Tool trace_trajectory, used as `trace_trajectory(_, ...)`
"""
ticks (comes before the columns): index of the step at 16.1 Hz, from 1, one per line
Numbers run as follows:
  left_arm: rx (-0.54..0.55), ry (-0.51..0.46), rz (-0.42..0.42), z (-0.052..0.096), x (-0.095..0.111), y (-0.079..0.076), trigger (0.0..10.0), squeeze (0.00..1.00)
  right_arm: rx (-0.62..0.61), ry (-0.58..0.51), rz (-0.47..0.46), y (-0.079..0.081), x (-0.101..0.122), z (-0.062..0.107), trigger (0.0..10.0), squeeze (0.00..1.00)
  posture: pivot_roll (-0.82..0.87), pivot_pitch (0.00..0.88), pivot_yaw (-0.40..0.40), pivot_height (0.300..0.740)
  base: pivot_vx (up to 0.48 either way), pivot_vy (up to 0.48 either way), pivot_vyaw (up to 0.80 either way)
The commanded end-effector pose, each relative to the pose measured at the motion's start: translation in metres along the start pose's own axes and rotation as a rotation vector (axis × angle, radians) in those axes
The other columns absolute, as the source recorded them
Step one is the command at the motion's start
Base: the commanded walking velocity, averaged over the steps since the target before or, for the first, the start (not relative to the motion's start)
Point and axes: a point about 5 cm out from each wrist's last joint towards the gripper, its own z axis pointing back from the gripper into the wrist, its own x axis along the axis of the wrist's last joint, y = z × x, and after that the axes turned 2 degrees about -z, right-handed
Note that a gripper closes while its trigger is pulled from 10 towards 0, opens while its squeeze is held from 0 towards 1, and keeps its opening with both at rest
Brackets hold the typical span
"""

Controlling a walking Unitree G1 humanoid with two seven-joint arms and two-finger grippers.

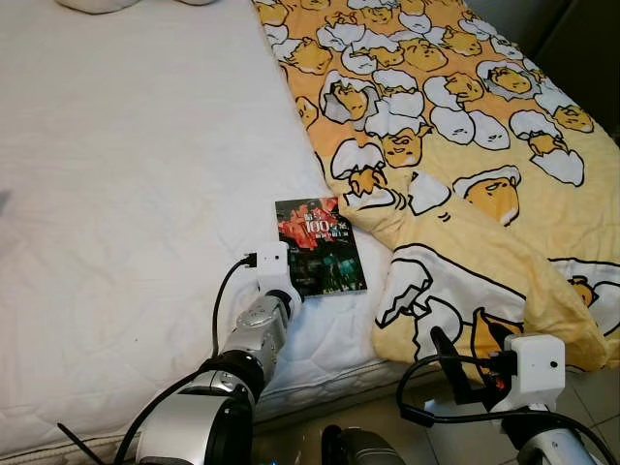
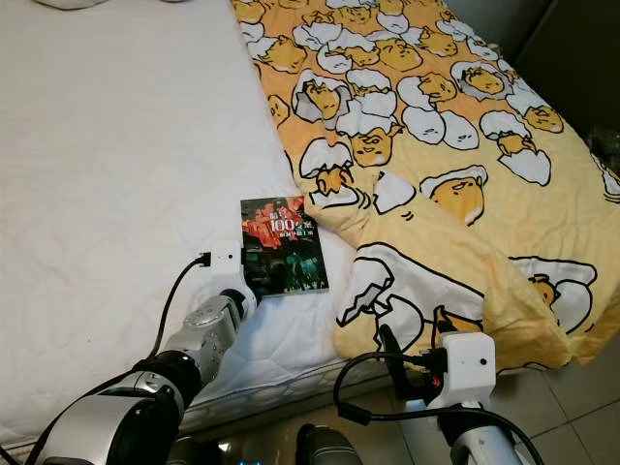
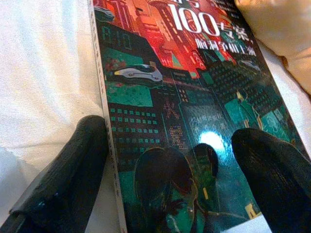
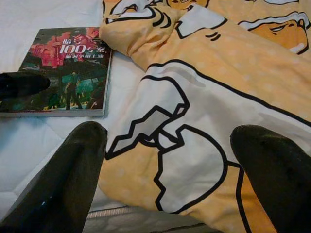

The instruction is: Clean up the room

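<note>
Lying flat on the white quilted bed [image 1: 126, 194], lower centre of the left eye frame: a thin rectangular book [image 1: 320, 246] with a glossy cover, red at the top, dark green below, white "100" and characters printed across it. Touching the book's upper right corner: a soft yellow blanket [image 1: 455, 145] printed with cartoon eggs, rumpled and folded, draped down the right half of the frame and over the mattress edge. Reaching in from lower left on a silver jointed arm with a black cable: left tool [image 3: 170, 160], released, fingers spread wide over the book's near end. One black rubbery finger [image 3: 68, 170] hovering above the sheet just beside the spine, the other on or just above the shiny cover; nothing clamped. Hovering at lower right, by the bed's edge: right tool [image 4: 165, 160], white boxy wrist behind it, fingers parted, empty, pointed at a hanging fold of blanket. Pale tiled floor [image 1: 591, 387] at far lower right.
</note>
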Motion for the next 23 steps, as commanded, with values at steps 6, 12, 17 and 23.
trace_trajectory(6,-0.034,0.212,0.291,0.009,-0.047,-0.018,0.0,0.0,0.009,0.032,-0.008,0.0,-0.004,0.003,10.0,0.0,-0.28,0.178,-0.108,0.74,0.0,0.0,0.0)
trace_trajectory(12,-0.082,0.175,0.491,0.01,-0.049,-0.024,0.0,0.0,0.023,0.063,0.003,-0.003,-0.004,0.013,10.0,0.0,-0.33,0.188,-0.145,0.74,0.0,0.0,0.0)
trace_trajectory(17,-0.151,0.179,0.316,0.013,-0.054,-0.033,0.0,0.0,0.03,0.057,0.006,-0.003,-0.003,0.008,10.0,0.0,-0.31,0.176,-0.136,0.74,0.0,0.0,0.0)
trace_trajectory(23,-0.146,0.108,0.508,0.007,-0.034,-0.022,0.0,0.0,0.062,0.028,-0.042,0.012,-0.005,-0.007,10.0,0.0,-0.26,0.159,-0.096,0.74,0.0,0.0,0.0)
